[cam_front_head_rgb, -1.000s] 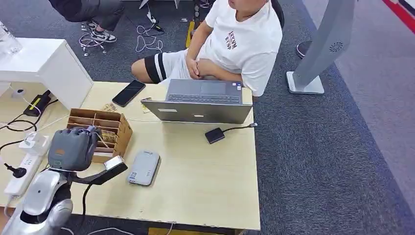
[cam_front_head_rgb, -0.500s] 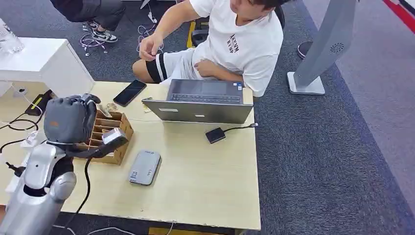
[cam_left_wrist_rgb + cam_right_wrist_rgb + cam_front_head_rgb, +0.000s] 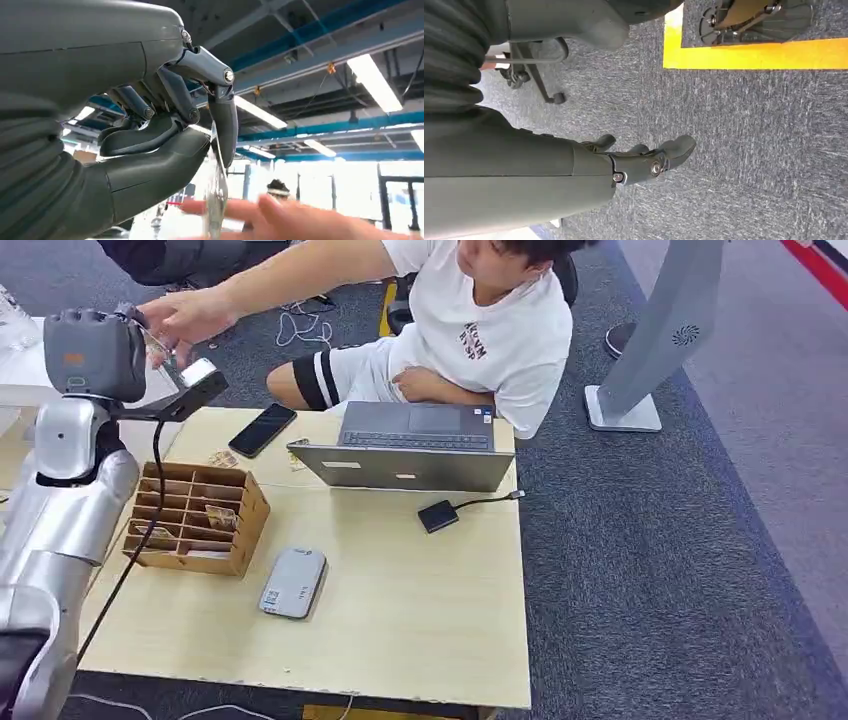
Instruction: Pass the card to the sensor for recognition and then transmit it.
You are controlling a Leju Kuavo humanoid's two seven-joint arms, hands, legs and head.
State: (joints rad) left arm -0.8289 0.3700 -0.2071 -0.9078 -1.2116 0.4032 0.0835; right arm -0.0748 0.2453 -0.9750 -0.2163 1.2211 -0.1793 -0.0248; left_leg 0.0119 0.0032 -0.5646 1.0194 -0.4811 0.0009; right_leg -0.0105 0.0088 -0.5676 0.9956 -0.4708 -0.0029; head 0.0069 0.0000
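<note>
My left hand (image 3: 95, 350) is raised high over the table's far left corner. In the left wrist view its thumb and a finger (image 3: 223, 125) pinch a thin card (image 3: 216, 197), seen edge-on. A person seated behind the table stretches an arm across, and the person's hand (image 3: 185, 315) is at my left hand; its fingers (image 3: 280, 220) reach the card's lower end. The flat grey sensor (image 3: 293, 582) lies on the table near the front. My right hand (image 3: 644, 160) hangs over grey carpet, holding nothing, fingers loosely extended.
A wooden divided box (image 3: 195, 517) with cards stands at the table's left. An open laptop (image 3: 410, 450), a black phone (image 3: 263, 429) and a small black wired device (image 3: 438, 516) lie further back. A white cabinet (image 3: 20, 360) stands at far left, a grey stand (image 3: 660, 340) on the right.
My left arm has lifted from the wooden box up and back to the far left. The person's arm has stretched out from the lap to meet my hand.
</note>
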